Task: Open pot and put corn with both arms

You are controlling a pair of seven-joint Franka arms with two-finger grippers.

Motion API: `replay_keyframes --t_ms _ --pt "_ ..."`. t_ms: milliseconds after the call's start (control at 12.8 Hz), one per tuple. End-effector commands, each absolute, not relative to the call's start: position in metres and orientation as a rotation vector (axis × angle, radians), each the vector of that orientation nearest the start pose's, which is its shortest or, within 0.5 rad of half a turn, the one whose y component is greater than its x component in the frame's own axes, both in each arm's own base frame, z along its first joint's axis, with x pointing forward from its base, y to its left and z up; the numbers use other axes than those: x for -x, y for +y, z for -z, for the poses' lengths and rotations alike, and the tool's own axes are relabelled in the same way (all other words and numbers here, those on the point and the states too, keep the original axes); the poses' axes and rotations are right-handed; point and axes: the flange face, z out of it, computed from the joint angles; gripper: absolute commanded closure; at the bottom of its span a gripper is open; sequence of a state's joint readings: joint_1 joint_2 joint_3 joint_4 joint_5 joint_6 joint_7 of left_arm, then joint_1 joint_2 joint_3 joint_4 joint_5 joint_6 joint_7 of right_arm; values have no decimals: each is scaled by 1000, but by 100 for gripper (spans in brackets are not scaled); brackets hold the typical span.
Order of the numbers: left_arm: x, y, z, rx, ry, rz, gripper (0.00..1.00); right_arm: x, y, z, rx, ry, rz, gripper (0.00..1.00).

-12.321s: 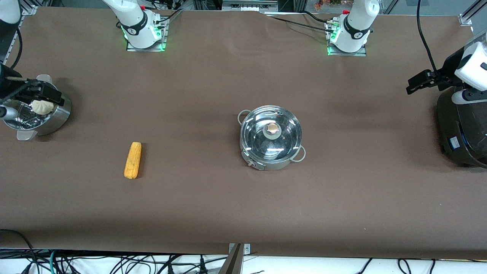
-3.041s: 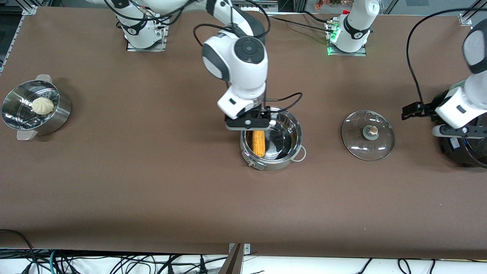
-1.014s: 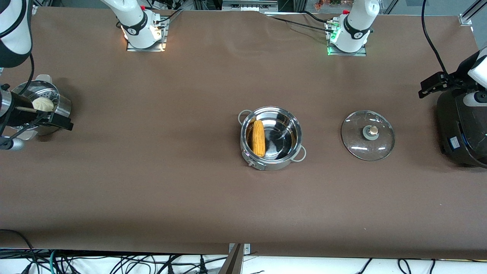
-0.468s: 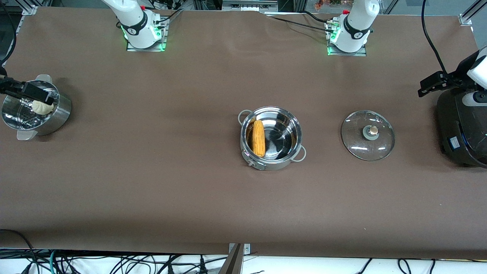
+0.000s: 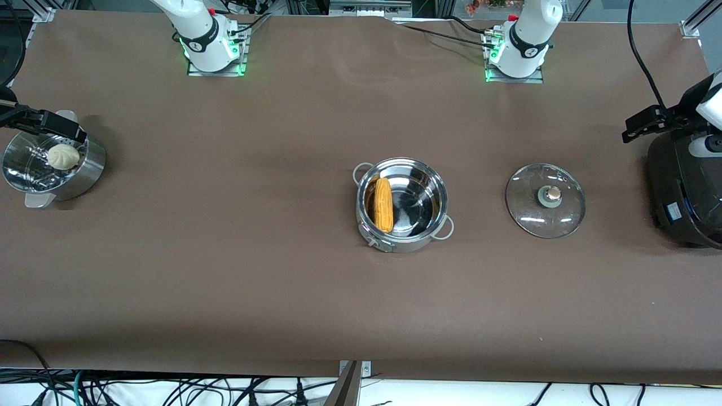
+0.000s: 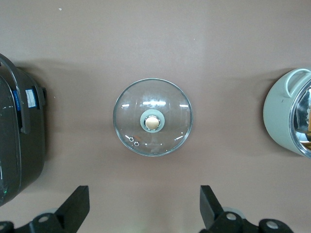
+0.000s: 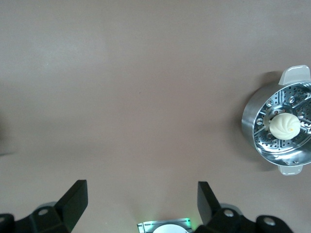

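Observation:
The steel pot (image 5: 404,242) stands open at the table's middle, and the yellow-orange corn (image 5: 383,204) lies inside it against the wall toward the right arm's end. The glass lid (image 5: 530,208) lies flat on the table beside the pot, toward the left arm's end, knob up. It also shows in the left wrist view (image 6: 170,104), with the pot's edge (image 6: 284,121). My left gripper (image 5: 643,123) (image 6: 144,191) is open and empty, high over bare table beside the black cooker. My right gripper (image 5: 56,125) (image 7: 141,187) is open and empty, high over bare table beside the steamer bowl.
A perforated steel steamer bowl (image 5: 90,169) (image 7: 252,121) with a white bun (image 5: 63,156) (image 7: 285,125) stands at the right arm's end. A big black cooker (image 5: 682,192) (image 6: 14,136) stands at the left arm's end. The arms' bases (image 5: 211,45) stand along the table's back edge.
Since the first frame the lid has come off the pot and the corn has gone from the table into the pot. In the last second the right gripper shifted beside the steamer bowl.

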State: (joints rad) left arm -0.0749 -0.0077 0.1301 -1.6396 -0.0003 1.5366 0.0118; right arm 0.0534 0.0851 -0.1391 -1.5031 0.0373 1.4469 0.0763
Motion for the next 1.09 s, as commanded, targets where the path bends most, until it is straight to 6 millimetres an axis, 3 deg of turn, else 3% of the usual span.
replay_keyframes --t_ms 0,234,1014 --pt "-544 31 -598 3147 -80 -159 0 -552 -32 -612 3118 190 -199 0" --pt "-544 31 -598 3148 -80 -164 0 -543 -3 -625 3128 104 -188 0" --pt "-543 38 -597 3148 -99 -169 0 -560 -14 -600 3163 85 -232 0"
